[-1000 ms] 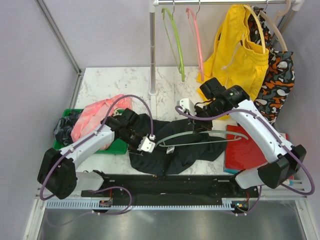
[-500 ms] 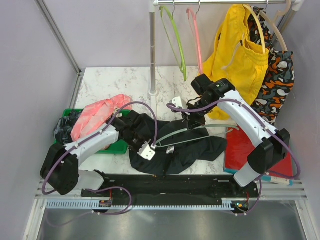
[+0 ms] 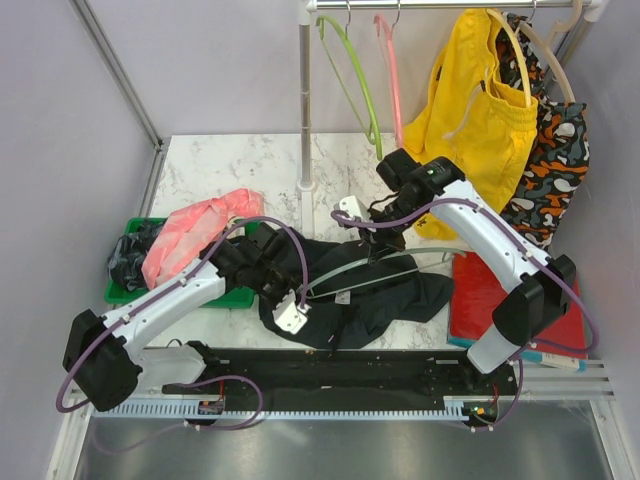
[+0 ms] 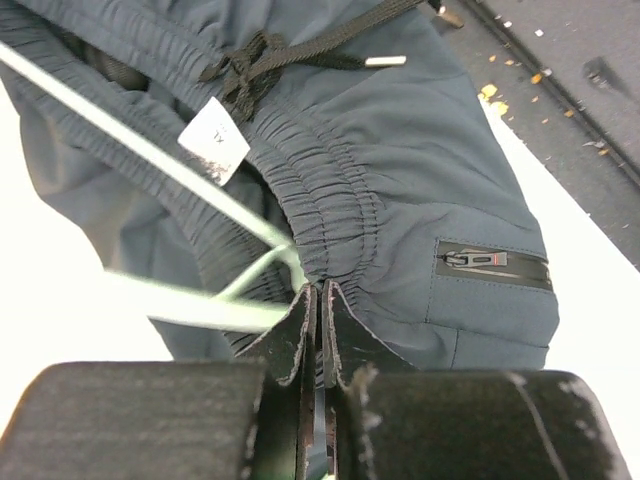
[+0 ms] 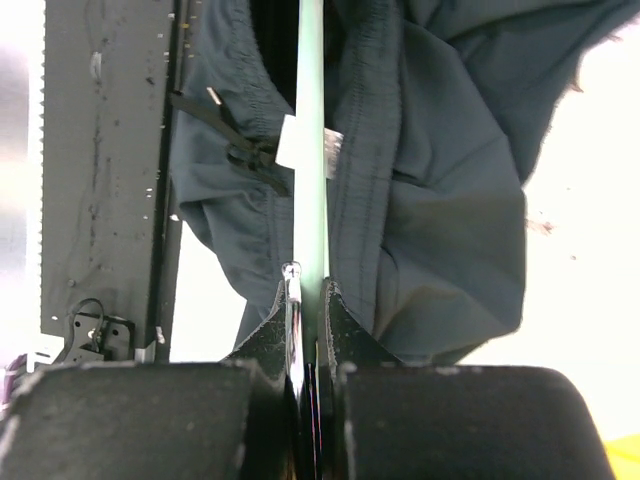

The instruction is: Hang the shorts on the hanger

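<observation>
Dark shorts [image 3: 385,300] bunched at the desk's [image 3: 230,160] near edge, hanger [image 5: 310,150] laid across them
So the right claw [image 5: 305,290] pinches the hanger bar over the waistband; left claw [image 4: 318,295] is pressed together at the elastic, can't tell if fabric's caught. From above the right arm hides the hanger's middle

Hangers, five counted: one pale teal hanger [image 3: 345,273], one lime green hanger [image 3: 362,85], one pink hanger [image 3: 393,70], one cream hanger [image 3: 518,55] and another cream hanger [image 3: 553,62]. Garments, five counted: one dark navy shorts [image 3: 390,300], one yellow shorts [image 3: 470,110], one orange-black patterned garment [image 3: 555,160], one pink garment [image 3: 190,235], one dark bundle [image 3: 128,260]. Green tray [image 3: 235,296]: one. Flat red item [image 3: 485,300]: one. Rail [image 3: 450,5]: one. Robot arms: two, the left arm [image 3: 170,300] and the right arm [image 3: 500,240].
</observation>
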`<state>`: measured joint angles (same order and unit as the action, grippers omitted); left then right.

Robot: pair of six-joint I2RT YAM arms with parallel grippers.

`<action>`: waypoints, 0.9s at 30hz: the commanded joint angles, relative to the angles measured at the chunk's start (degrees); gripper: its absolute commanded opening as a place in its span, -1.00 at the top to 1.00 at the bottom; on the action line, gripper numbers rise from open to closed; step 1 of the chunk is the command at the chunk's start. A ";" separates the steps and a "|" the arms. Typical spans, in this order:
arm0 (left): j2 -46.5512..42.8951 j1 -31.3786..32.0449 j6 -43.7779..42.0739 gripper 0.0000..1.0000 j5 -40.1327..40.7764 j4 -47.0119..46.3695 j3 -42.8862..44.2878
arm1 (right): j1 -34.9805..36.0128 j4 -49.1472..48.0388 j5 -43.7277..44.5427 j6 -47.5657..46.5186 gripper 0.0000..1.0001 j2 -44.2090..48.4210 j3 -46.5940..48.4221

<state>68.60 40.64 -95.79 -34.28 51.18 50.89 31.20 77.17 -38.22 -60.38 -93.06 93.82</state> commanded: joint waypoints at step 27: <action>-3.55 6.64 10.08 0.78 -1.23 0.85 10.02 | 0.19 -3.77 -12.67 8.78 1.00 -4.51 6.37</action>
<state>67.85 46.78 -92.42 -33.32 53.04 59.72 33.61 76.86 -44.73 -54.24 -99.92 97.45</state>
